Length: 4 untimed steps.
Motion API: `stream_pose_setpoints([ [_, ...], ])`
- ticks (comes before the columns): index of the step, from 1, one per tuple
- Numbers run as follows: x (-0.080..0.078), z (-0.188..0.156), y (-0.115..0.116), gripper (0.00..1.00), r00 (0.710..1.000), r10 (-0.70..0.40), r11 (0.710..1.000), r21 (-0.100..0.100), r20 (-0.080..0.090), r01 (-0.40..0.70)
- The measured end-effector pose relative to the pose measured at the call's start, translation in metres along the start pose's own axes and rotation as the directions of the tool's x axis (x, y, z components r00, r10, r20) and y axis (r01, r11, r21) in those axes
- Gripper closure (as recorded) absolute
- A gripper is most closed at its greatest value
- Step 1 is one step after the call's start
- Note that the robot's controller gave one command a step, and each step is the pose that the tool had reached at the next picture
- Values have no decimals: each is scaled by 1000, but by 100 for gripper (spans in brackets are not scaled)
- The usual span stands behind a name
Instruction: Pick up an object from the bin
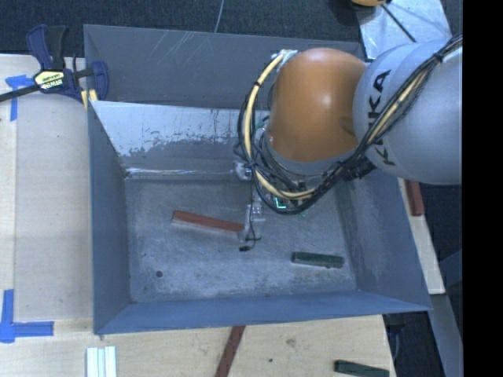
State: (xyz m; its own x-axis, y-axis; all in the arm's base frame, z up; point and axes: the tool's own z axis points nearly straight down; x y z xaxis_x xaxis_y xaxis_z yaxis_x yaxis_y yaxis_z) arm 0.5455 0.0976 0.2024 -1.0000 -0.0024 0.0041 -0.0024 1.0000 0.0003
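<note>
One arm (409, 116) points down, tool (249, 240) at right end of the reddish-brown stick (206, 222), its opening unreadable.

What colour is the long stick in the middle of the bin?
Reddish brown; the stick shows best in the camera view, by the end effector.

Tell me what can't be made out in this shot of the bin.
1. Camera view: the right end of the red-brown stick lies behind the gripper; contact cannot be told.
2. Camera view: the right rear corner of the bin is hidden by the arm's orange cover.
3. Camera view: a dark speck on the floor is too small to identify.
</note>
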Motion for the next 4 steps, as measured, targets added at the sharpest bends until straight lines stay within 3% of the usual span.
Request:
stream_pose_setpoints([
  [1,-2,-4,0,0,1000,2,1000,-1,7,-2],
  [2,-14,43,-5,0,1000,-11,1000,-1,15,11],
  [3,-8,115,-8,100,999,-43,999,0,7,43],
  [4,-8,115,-8,0,999,-43,999,0,7,43],
])
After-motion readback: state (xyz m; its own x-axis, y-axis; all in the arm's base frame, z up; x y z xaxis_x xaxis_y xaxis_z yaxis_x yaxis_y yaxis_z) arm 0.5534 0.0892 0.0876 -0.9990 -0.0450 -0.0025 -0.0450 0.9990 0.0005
